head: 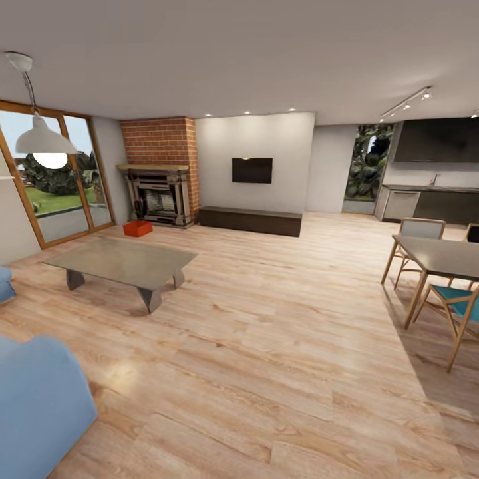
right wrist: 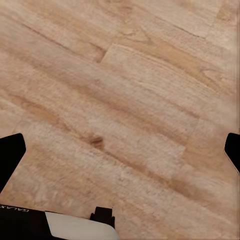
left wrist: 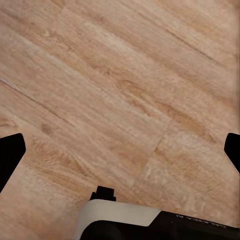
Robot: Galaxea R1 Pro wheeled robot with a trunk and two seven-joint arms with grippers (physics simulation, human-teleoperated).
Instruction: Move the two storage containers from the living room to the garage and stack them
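Observation:
I am in the living room with its light wood plank floor [head: 279,346]. A rust-red storage container [head: 138,228] sits on the planks far ahead at the left, just in front of the brick fireplace [head: 159,196]. The garage and its concrete floor are out of view. In the left wrist view my left gripper [left wrist: 120,150] hangs open over bare planks, its dark fingertips [left wrist: 10,155] wide apart with nothing between them. My right gripper [right wrist: 120,150] is likewise open over bare planks, fingertips [right wrist: 10,152] spread.
A low grey coffee table [head: 123,261] stands between me and the container. A pale blue sofa [head: 40,399] is close at the left. A dining table [head: 442,256] with chairs [head: 459,309] is at the right. A dark bench [head: 249,220] lines the far wall.

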